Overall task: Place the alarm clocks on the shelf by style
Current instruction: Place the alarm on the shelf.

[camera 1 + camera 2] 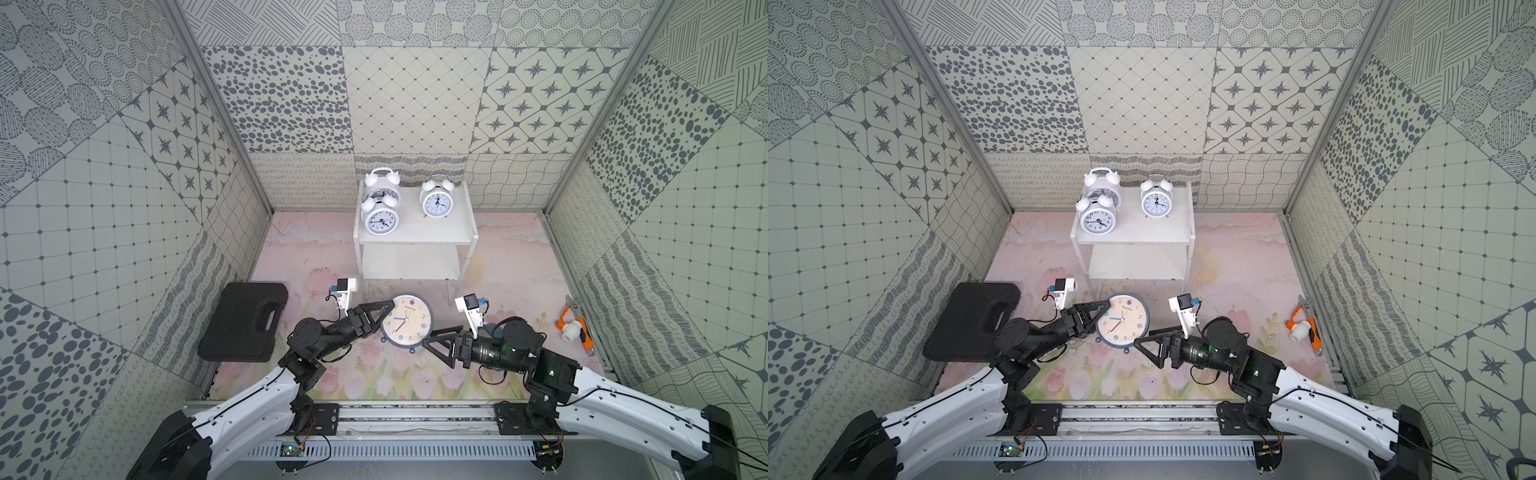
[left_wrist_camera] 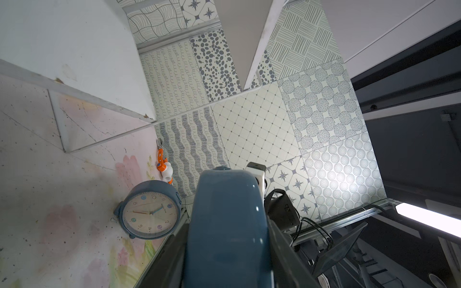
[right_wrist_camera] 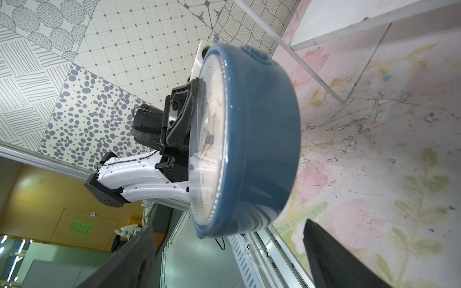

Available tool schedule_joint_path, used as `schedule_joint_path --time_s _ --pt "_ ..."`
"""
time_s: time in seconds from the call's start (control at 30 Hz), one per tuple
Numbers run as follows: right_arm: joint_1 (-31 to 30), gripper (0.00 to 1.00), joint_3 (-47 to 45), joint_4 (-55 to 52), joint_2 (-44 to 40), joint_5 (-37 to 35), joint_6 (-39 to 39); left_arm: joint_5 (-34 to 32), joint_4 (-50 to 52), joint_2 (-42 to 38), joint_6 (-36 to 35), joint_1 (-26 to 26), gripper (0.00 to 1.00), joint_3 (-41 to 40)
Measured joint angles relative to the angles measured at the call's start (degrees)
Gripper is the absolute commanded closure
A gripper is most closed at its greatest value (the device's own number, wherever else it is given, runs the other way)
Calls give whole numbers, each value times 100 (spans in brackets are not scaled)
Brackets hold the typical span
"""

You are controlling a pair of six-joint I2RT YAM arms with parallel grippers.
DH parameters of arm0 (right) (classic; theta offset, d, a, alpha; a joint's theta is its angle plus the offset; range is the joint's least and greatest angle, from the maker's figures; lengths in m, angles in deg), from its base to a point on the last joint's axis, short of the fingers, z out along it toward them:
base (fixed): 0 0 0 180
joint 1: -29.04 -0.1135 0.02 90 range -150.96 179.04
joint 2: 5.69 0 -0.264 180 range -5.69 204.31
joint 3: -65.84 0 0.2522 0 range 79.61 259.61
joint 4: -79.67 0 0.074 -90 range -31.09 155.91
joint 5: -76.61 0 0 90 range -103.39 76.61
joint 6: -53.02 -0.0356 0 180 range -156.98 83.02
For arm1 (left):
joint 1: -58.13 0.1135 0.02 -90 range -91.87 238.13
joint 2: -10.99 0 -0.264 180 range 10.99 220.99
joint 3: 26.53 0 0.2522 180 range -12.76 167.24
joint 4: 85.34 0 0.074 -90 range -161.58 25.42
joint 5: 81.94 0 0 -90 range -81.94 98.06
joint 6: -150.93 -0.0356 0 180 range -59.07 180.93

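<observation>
My left gripper (image 1: 389,311) pinches the blue alarm clock (image 1: 409,321) before the shelf (image 1: 415,237), maker's name unreadable; right gripper (image 1: 429,337) spread.

Three white twin-bell clocks (image 1: 381,219) (image 1: 384,187) (image 1: 435,202) atop white shelf (image 1: 415,236); blue clock (image 1: 407,318) face-up before it.

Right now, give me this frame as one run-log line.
left fingers: shut on blue clock, off table | right fingers: open beside it | shelf top: three white clocks | second blue clock: on table
</observation>
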Motion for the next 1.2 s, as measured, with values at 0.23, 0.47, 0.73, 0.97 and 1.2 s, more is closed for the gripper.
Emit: schedule_joint_path --time_s 0.23,0.47,0.73,0.97,1.2 --pt "-22 14 -326 551 -92 -564 -291 -341 -245 -2 118 0 75 -79" --pt "-28 23 -317 1123 208 -579 -413 -507 -345 -22 208 0 75 -103" --pt "-28 30 -293 1663 691 -455 -518 -564 -402 -55 264 0 75 -111" --pt "-28 38 -247 1875 800 -369 -511 -562 -428 -74 310 0 76 -111" --pt "-28 49 -142 2026 986 -315 -487 -546 -431 -61 319 0 76 -111"
